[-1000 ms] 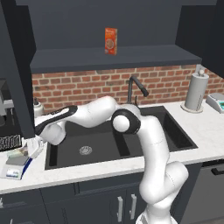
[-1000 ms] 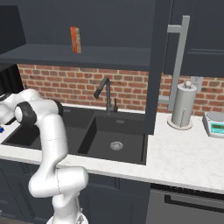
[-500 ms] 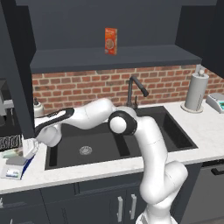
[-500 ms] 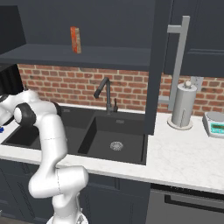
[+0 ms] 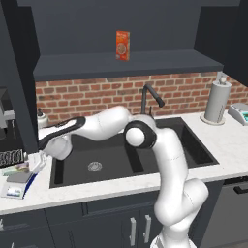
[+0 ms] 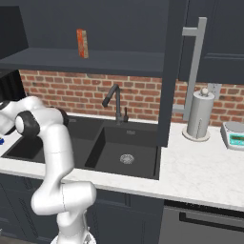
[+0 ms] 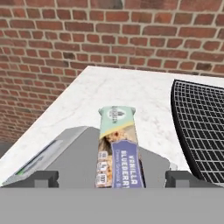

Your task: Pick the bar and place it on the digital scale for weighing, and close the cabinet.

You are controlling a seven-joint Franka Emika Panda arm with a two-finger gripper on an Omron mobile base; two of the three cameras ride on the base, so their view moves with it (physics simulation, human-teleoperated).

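Hand view: bar (image 7: 117, 151) on digital scale (image 7: 74, 157)

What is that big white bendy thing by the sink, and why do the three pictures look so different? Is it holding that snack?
The white bendy thing is a robot arm in a pretend computer kitchen. Two pictures come from cameras riding behind it, one on its left and one on its right. The third comes from a camera on its hand, looking past its gripper, whose two dark fingers stand wide apart. Between them lies the snack bar, resting on the grey plate of the digital scale. The fingers do not pinch it, so it looks let go. The scale sits on the white counter left of the black sink. An orange box stands on the shelf, and a cabinet door hangs open.
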